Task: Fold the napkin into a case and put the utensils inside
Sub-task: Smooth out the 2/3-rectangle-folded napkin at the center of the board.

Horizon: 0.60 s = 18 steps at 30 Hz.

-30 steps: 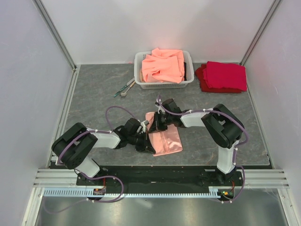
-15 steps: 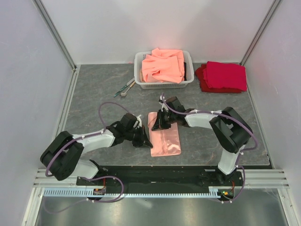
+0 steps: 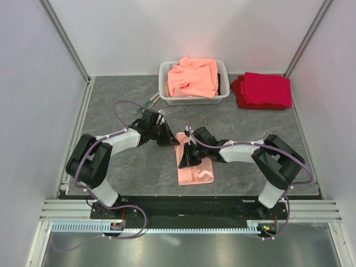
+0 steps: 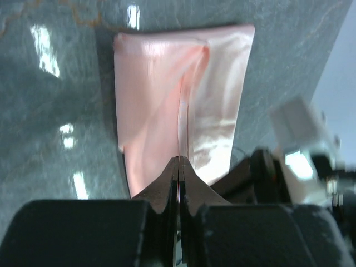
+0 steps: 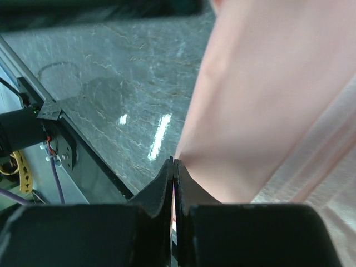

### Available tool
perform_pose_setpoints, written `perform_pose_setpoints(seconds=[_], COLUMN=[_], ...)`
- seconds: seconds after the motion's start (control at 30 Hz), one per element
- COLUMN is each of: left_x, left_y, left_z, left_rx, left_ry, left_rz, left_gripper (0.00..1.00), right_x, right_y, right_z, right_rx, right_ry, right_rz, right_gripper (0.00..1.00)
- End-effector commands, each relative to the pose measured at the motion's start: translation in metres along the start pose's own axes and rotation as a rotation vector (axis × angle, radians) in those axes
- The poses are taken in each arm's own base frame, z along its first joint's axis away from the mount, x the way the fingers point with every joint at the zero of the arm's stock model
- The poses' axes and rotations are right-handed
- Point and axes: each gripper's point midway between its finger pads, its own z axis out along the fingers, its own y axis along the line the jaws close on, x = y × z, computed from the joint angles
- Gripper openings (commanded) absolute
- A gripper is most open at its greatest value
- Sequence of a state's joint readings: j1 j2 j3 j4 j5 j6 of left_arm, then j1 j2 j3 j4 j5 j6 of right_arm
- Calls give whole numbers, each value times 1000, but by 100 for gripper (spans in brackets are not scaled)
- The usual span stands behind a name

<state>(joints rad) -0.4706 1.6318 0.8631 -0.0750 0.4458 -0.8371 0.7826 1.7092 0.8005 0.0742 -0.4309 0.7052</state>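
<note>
Pink napkin (image 3: 197, 169) lies flat on table (image 3: 122, 161), folded to a narrow strip w/ a lengthwise seam; it sits just ahead of both arms' tips.

L gripper (image 3: 168, 139): jaws pressed together, tips at the strip's far-left corner. In its wrist view the cloth stretches away in front, and nothing shows between the tips. R gripper (image 3: 189, 157): jaws also pressed together, low over the strip's left edge, approx mid-length. The cloth edge runs right up to its tips; whether a layer is nipped, can't tell.

Probable reason: closed tips work as a blunt presser, R pinning the fold flat so it keeps its crease while L repositions. Utensils (image 3: 148, 103) lie beyond L gripper, near basket (image 3: 164, 83), well apart from napkin, so not yet inside. The case is prob. unfinished.

Vs 1 s ago: L gripper was at the strip's near-left corner and has swung out and up to the far-left one. R gripper has slid from the far end back toward mid-strip. Napkin is in approx the same spot; utensils unmoved.
</note>
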Motion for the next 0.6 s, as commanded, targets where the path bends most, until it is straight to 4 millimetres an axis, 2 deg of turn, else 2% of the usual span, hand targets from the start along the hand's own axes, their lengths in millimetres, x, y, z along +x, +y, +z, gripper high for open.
perform_pose_setpoints(seconds=[0.0, 0.07, 0.1, 0.27, 0.43, 0.57], left_x=[-18, -24, -22, -24, -31, -33], left_y=[1, 5, 15, 30, 19, 10], left_z=[21, 28, 37, 56, 46, 38], left_rx=[-11, -22, -42, -77, -60, -50], left_ry=[-6, -18, -2, 18, -13, -18], left_rz=[40, 36, 23, 3, 24, 46], left_gripper=[5, 5, 5, 4, 4, 4], right_x=[-2, 4, 9, 29, 30, 32], right_y=[20, 19, 19, 10, 19, 25], right_z=[3, 4, 5, 13, 5, -11], right_rx=[-51, -53, -53, -44, -40, -42], right_ry=[-41, -32, -26, 10, 2, -27], right_rz=[-20, -16, -19, 2, -19, -25], right_gripper=[4, 4, 4, 3, 3, 4])
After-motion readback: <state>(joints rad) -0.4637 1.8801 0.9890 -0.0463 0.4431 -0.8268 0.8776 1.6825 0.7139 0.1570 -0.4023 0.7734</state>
